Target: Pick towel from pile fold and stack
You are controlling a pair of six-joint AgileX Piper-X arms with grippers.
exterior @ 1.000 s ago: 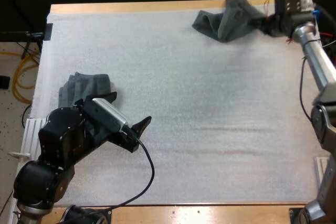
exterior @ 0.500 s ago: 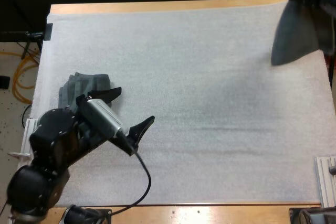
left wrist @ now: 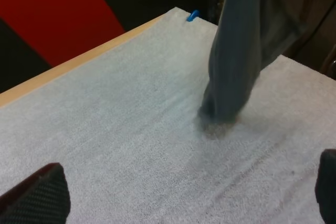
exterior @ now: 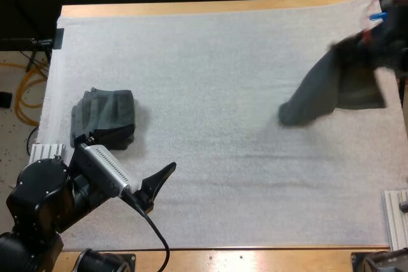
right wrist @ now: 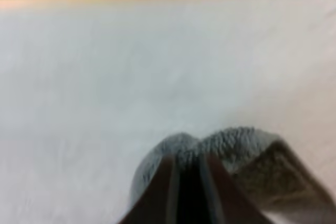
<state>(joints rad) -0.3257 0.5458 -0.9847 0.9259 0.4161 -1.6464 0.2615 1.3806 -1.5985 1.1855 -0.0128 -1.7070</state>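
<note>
A dark grey-green towel (exterior: 319, 90) hangs from my right gripper (exterior: 376, 39) over the right side of the mat, and its lower end touches the mat. In the right wrist view the fingers (right wrist: 168, 182) of that gripper (right wrist: 189, 177) pinch a bunch of the towel (right wrist: 231, 145). A folded towel (exterior: 105, 113) lies at the left of the mat. My left gripper (exterior: 150, 152) stands open just in front of it, holding nothing. The left wrist view looks between that gripper's (left wrist: 184, 192) widely spread fingers (left wrist: 37, 198) at the hanging towel (left wrist: 236, 66).
The white mat (exterior: 210, 62) covers most of the wooden table (exterior: 191, 8). A white ribbed block (exterior: 395, 218) sits at the near right edge and another (exterior: 44, 152) at the left edge.
My right gripper has swung the towel from the far right corner forward and inward, so its end now rests on the mat. My left arm has drawn back toward the near left corner.
</note>
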